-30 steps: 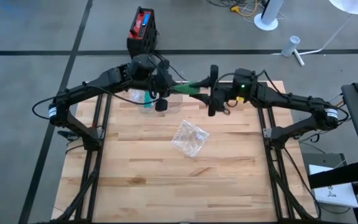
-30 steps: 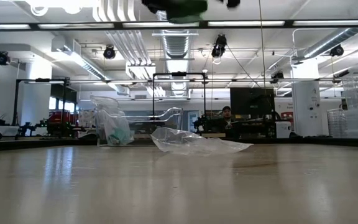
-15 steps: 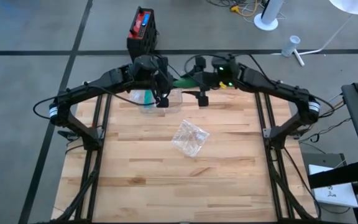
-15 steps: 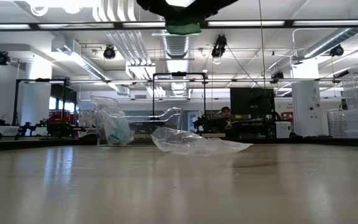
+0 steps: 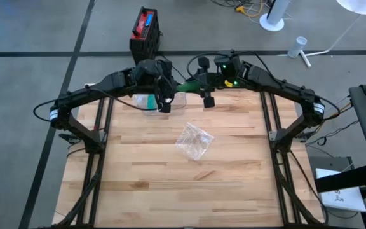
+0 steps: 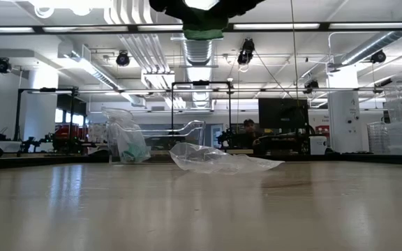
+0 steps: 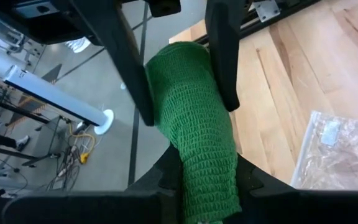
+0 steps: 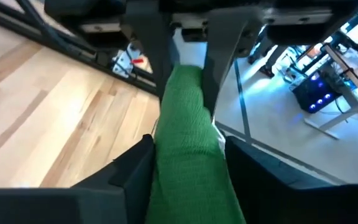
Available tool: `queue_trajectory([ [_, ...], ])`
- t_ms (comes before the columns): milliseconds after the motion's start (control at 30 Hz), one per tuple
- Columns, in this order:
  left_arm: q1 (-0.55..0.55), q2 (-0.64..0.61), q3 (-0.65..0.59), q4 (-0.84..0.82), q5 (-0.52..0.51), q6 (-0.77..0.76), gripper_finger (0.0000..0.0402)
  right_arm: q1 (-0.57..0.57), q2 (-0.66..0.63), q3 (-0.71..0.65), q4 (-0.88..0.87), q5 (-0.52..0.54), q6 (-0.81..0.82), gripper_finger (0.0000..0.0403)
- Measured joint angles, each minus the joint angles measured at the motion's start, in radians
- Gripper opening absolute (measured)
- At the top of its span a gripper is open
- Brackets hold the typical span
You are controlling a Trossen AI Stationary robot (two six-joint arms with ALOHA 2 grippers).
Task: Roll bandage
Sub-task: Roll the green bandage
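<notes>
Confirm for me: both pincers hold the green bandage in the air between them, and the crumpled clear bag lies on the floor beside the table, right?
Not quite. The clear bag lies on the wooden table, as the high view shows. Both the left pincer and right pincer do hold the green bandage in the air.

In the low view we see only the lower edge of the green bandage [image 6: 204, 28] and the dark arms, cut off by the top border. In the left wrist view the bandage's near end runs off the frame. Beyond the crumpled plastic bag [image 6: 218, 159], a distant person is too small to make out.
</notes>
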Motion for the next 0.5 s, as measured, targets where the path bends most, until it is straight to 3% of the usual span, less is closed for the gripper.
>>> queue_trajectory([
  [200,-0.002,-0.002,0.000,0.002,-0.002,-0.004,0.0047,0.000,-0.001,0.000,-0.014,0.002,-0.026,0.0160],
  [500,-0.003,-0.002,0.000,0.018,-0.001,-0.006,0.0052,0.000,-0.003,0.000,-0.038,0.050,-0.120,0.0156],
])
